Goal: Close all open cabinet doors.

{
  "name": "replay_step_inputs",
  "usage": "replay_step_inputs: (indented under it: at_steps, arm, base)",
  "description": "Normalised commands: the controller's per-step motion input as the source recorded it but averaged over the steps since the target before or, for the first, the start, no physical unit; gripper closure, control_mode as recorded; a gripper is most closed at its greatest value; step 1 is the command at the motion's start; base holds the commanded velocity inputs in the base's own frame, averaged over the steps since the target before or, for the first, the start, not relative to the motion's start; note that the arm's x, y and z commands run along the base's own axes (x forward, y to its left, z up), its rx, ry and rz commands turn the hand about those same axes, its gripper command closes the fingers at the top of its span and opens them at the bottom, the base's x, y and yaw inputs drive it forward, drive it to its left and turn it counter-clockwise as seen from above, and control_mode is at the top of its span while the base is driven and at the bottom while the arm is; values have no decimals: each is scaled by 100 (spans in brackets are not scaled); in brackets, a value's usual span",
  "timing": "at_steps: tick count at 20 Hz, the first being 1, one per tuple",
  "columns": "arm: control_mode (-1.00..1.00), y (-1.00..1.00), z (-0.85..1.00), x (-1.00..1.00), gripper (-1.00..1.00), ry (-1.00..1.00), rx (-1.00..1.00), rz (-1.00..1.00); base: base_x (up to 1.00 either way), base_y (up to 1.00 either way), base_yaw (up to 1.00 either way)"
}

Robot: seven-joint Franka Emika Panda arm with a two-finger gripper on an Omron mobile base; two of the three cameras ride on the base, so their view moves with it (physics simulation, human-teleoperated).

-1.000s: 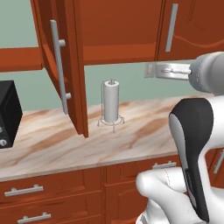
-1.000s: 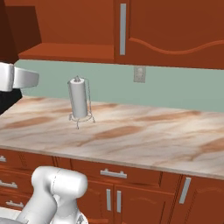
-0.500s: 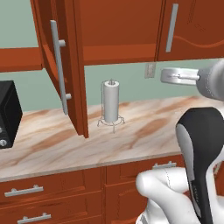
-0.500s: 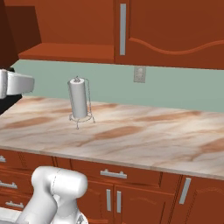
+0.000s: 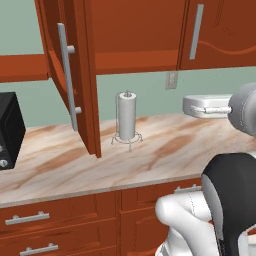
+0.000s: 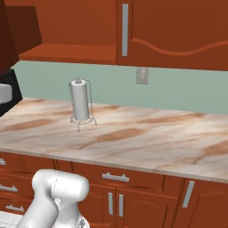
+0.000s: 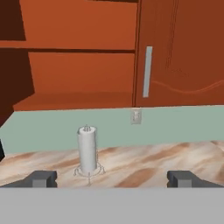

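Observation:
One cabinet door [image 5: 75, 75] stands swung out over the counter, its long grey bar handle [image 5: 66, 75] facing the room. The cupboard behind it is open, with bare shelves [image 7: 78, 48]. To the right of that opening, another cabinet door [image 7: 179, 52] with a vertical grey handle [image 7: 148, 72] is closed; it also appears as the closed door [image 6: 173, 31]. My gripper [image 5: 192, 106] hovers over the counter to the right of the open door, well clear of it. In the hand view its fingertips [image 7: 41, 178] stand wide apart, open on nothing.
A paper towel roll on a wire stand [image 5: 127, 117] sits on the marble counter [image 5: 165, 150] near the wall. A black microwave [image 5: 10, 130] is at the far left. A wall outlet [image 6: 141, 75] is on the green backsplash. Drawers [image 5: 30, 218] run below the counter.
The hand has sunk lower and drifted slightly right in the left base view. The doors have not moved and the jaws stay open.

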Motion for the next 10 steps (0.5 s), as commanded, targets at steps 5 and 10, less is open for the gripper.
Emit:
replay_step_inputs:
  at_steps: [5, 10]
  arm:
    - [-100, 28, 0, -52, -100, 0, -23, 0]
    - [-100, 34, 0, -48, -100, 4, -38, 0]
  base:
    - [0, 0, 0]
    - [0, 0, 0]
